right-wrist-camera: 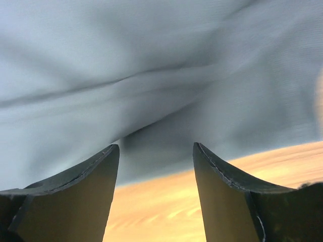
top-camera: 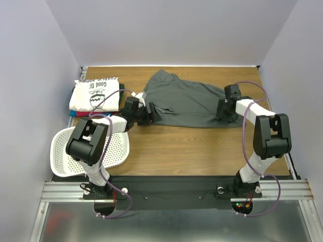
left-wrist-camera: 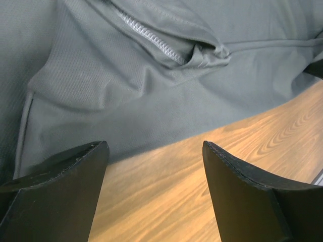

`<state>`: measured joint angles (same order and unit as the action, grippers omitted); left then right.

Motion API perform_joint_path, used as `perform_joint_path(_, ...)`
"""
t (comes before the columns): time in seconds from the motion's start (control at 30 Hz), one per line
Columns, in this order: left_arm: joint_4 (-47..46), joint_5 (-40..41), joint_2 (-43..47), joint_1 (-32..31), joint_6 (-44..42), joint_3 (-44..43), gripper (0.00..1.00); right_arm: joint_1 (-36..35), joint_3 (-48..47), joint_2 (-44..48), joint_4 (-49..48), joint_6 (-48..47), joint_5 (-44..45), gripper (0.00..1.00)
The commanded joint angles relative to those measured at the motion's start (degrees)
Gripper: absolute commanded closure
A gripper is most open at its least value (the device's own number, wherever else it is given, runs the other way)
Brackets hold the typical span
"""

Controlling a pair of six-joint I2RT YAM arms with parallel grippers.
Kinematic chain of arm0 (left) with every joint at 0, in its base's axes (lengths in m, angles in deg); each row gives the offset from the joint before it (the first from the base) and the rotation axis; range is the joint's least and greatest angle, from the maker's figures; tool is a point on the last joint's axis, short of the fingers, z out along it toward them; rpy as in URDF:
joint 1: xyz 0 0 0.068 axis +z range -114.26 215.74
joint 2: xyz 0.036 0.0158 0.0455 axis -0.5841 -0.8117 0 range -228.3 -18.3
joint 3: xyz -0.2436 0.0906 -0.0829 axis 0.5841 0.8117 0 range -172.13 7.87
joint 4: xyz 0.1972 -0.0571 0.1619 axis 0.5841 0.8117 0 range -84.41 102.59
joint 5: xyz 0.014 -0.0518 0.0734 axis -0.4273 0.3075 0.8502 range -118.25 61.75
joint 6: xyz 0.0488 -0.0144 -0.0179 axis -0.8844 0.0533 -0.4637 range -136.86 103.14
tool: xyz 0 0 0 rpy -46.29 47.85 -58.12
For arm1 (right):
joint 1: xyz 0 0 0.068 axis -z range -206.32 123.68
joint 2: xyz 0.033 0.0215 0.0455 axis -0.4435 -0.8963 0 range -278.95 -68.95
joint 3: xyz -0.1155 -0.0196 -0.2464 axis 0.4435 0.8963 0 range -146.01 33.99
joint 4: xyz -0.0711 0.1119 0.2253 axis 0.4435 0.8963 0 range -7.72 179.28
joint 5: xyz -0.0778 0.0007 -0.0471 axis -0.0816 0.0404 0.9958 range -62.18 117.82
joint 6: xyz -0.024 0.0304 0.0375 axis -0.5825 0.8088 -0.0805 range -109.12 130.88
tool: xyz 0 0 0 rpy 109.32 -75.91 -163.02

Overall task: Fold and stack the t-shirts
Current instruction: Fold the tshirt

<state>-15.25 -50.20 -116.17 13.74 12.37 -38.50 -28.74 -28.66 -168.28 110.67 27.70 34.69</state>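
On the far half of the table, charcoal-grey t-shirt spread lengthwise left to right; left gripper at its left end, right gripper at its right, equally near, jaws of both open and empty, near hem just ahead.

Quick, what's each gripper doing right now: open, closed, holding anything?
Left gripper: open, empty, at the grey shirt's edge.
Right gripper: open, empty, at the shirt's edge.
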Motion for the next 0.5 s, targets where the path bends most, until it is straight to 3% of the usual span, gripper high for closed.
perform_joint_path(0.0,3.6,0.9,5.7,0.4,-1.4,-0.6,0.13,-7.2,-8.3,4.9,3.3,0.7,-0.3,0.34)
perform_joint_path(0.13,4.1,3.2,8.0,0.4,-1.6,-2.1,0.11,-14.5,-15.7,2.0,1.2,-1.1,-2.5,0.34)
perform_joint_path(0.3,5.8,4.9,4.8,0.8,-2.2,-4.6,0.11,-20.6,-24.4,-7.3,-2.0,-3.0,-5.7,0.34)
perform_joint_path(0.47,4.2,5.5,2.9,1.1,-0.9,-4.3,0.11,-22.8,-28.4,-12.7,-6.1,-3.8,-10.7,0.35)
